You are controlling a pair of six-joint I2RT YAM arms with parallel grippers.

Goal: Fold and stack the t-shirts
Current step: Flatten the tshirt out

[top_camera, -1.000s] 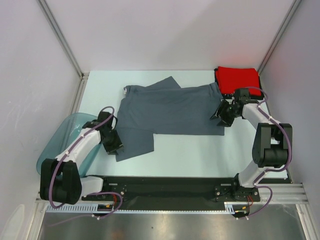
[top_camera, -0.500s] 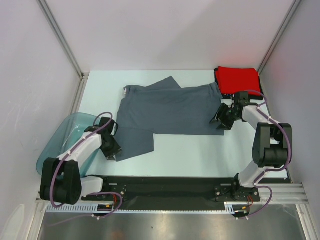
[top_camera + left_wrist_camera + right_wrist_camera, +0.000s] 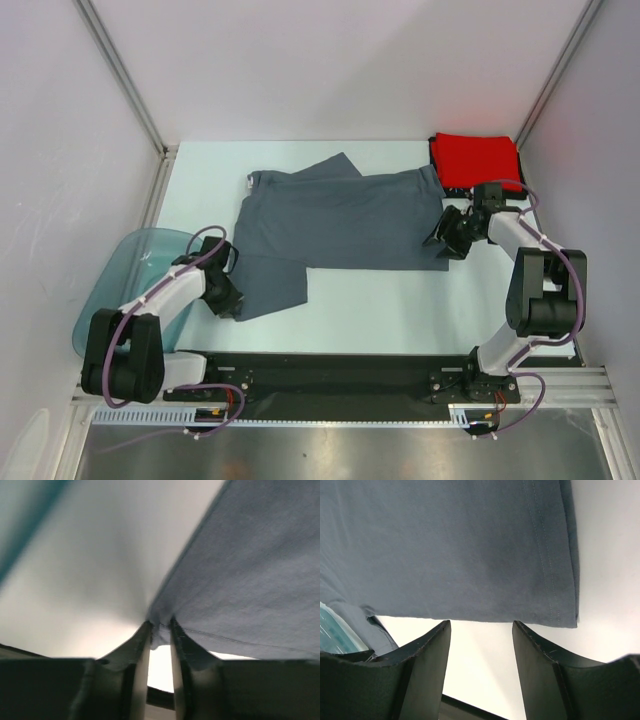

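Note:
The slate blue-grey t-shirt lies spread across the middle of the table, with its lower left part folded down. My left gripper is at the shirt's near left corner. In the left wrist view it is shut on a pinch of the grey cloth. My right gripper is open and empty. Its fingers sit over the shirt's right end, just inside the hem. The folded red t-shirt lies at the far right corner. The black t-shirt is not clearly visible.
A translucent teal tub stands at the left edge beside my left arm; it also shows in the right wrist view. Enclosure walls and metal posts surround the table. The black base rail runs along the near edge.
My left gripper has slid toward the near edge along the shirt's left side to its corner. My right gripper has shifted only slightly at the right hem.

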